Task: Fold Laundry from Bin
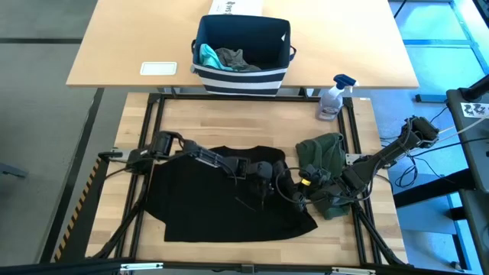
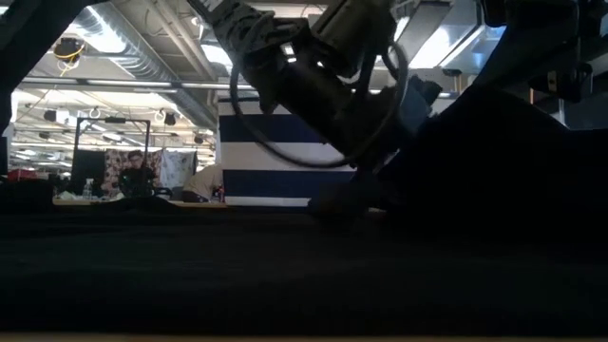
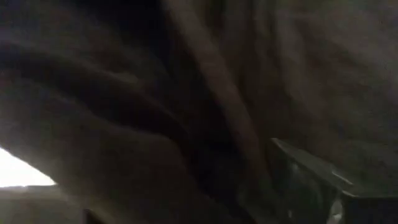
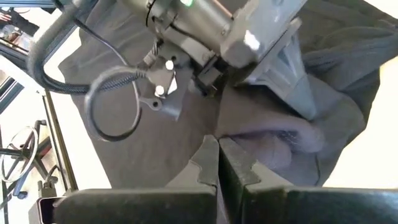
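Observation:
A large black T-shirt [image 1: 206,202] lies spread on the wooden table [image 1: 137,130]. My left gripper [image 1: 265,182] reaches from the left to the shirt's right part and stands open, low on the cloth [image 4: 348,74]. My right gripper [image 4: 216,142] is shut and hangs just right of it, over the same part of the shirt. An olive-green piece [image 1: 322,151] lies heaped under the right arm. On the far table, the navy bin [image 1: 243,53] holds a teal piece [image 1: 206,55] and a grey piece [image 1: 238,59]. My left gripper comes slanting down from the table's left onto the black T-shirt near its right edge. One grey finger [image 4: 293,93] sinks into the cloth beside a bunched fold [image 4: 273,135]. In the left wrist view a ridge of cloth [image 3: 217,106] runs up beside the one finger [image 3: 311,180] that shows. The shirt lies on the table.
A spray bottle [image 1: 333,98] stands at the wooden table's far right corner. A white card [image 1: 159,68] and a white box [image 1: 237,6] lie on the far table by the bin. Bare wood shows left of the shirt.

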Available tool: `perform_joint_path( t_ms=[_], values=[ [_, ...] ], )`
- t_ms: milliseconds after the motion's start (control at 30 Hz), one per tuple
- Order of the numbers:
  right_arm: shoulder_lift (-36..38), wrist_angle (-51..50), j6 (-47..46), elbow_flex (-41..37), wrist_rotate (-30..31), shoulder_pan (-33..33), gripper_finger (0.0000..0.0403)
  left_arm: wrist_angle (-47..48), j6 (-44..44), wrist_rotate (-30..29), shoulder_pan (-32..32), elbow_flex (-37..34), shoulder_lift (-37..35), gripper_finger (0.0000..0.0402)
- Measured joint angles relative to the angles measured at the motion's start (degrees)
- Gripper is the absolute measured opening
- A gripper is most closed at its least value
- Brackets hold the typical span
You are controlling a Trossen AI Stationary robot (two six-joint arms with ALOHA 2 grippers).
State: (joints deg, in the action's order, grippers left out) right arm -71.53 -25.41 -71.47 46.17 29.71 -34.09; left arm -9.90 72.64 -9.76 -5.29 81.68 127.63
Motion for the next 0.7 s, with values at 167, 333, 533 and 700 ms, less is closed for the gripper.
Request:
perform_joint_path(
  t_ms=[167,333,533,700],
  values=[
    [0.0,0.0,-0.1,0.0,-1.2,0.0,0.0,-0.3,1.0,-2.2,-0.3,0.0,0.0,0.0123],
    [0.1,-0.2,-0.1,0.0,-7.8,0.0,0.0008,-0.4,1.2,-7.3,-0.2,0.0,0.0,0.0012],
    [0.2,-0.2,-0.2,0.0,-15.7,-0.1,0.0071,0.1,1.6,-9.0,-0.1,0.0,-0.1,0.0004],
    [0.2,-2.5,-0.2,0.0,-16.3,0.0,0.0144,0.4,3.0,-11.0,-0.1,0.0,-0.9,0.0003]
  ],
)
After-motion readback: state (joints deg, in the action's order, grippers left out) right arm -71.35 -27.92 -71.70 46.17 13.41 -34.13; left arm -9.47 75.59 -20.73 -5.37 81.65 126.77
